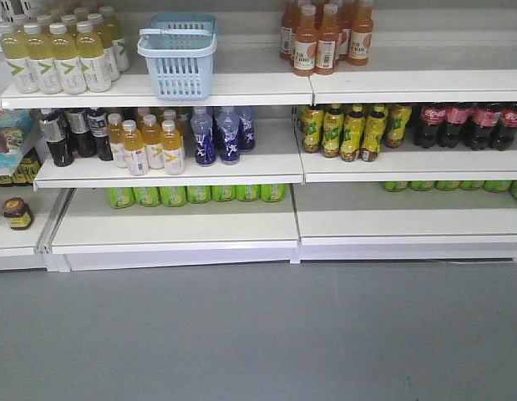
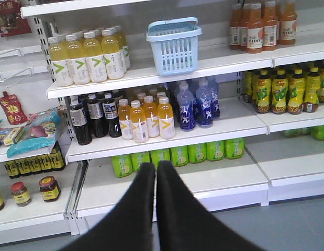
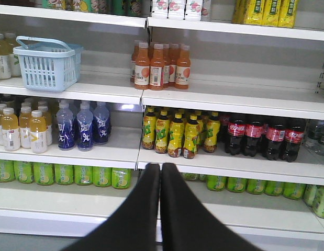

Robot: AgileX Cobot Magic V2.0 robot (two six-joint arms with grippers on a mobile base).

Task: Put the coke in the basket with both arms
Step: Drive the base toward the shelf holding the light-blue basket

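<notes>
Left end effector (image 2: 155,167) and right end effector (image 3: 160,168) sit closed, bases cropped.

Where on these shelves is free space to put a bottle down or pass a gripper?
The shelf with the basket is bare between it and the orange bottles, and right of those. The lowest shelf is bare in front of the green bottles. The shelf between is crowded, except a small gap right of the blue bottles.

A white shelf (image 1: 250,83) carries the basket (image 1: 178,58) between yellow bottles (image 1: 58,54) and orange bottles (image 1: 325,38); cola bottles (image 1: 467,125) stand below.
</notes>
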